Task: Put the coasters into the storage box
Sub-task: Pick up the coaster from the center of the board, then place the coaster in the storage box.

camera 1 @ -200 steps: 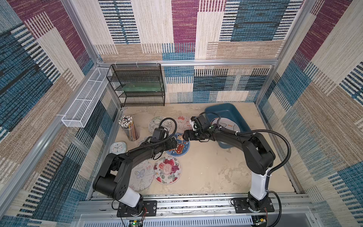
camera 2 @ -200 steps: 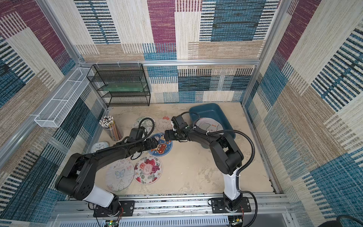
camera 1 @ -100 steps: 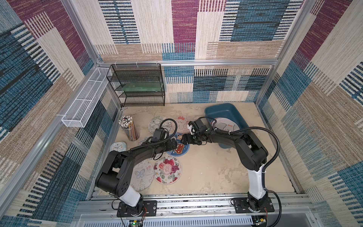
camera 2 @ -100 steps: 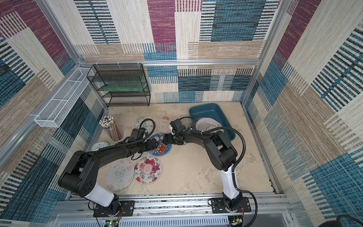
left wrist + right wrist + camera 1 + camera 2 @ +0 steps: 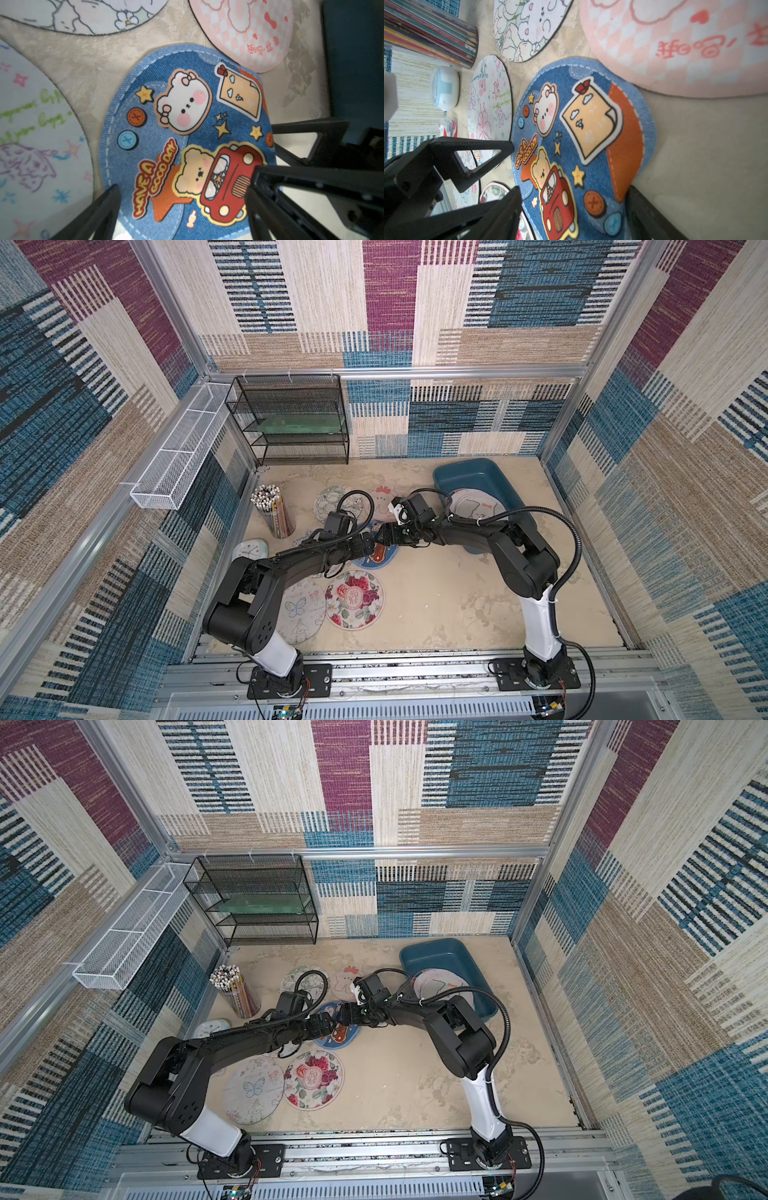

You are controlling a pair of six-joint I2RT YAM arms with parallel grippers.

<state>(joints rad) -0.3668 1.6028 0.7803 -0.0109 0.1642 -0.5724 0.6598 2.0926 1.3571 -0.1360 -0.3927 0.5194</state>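
Note:
A blue denim-print coaster (image 5: 376,558) with cartoon bears lies mid-table between both arms. My left gripper (image 5: 182,191) is open over it, one finger at each side of its near part. My right gripper (image 5: 574,190) reaches in from the opposite side, rolled on its side. It is open, with the coaster's raised edge between its upper and lower jaw. Floral (image 5: 353,599), butterfly (image 5: 301,610), pink (image 5: 384,497) and bunny-print (image 5: 332,502) coasters lie around. The teal storage box (image 5: 478,475) at the back right holds one pale coaster (image 5: 473,506).
A pencil cup (image 5: 272,510) and a small pale-blue clock (image 5: 251,549) stand near the left wall. A black mesh rack (image 5: 299,423) sits at the back left. A white mesh tray (image 5: 178,452) hangs on the left wall. The two grippers are nearly touching.
My right arm has lowered and moved slightly left at the blue coaster, and its jaws have narrowed. The left arm has hardly moved.

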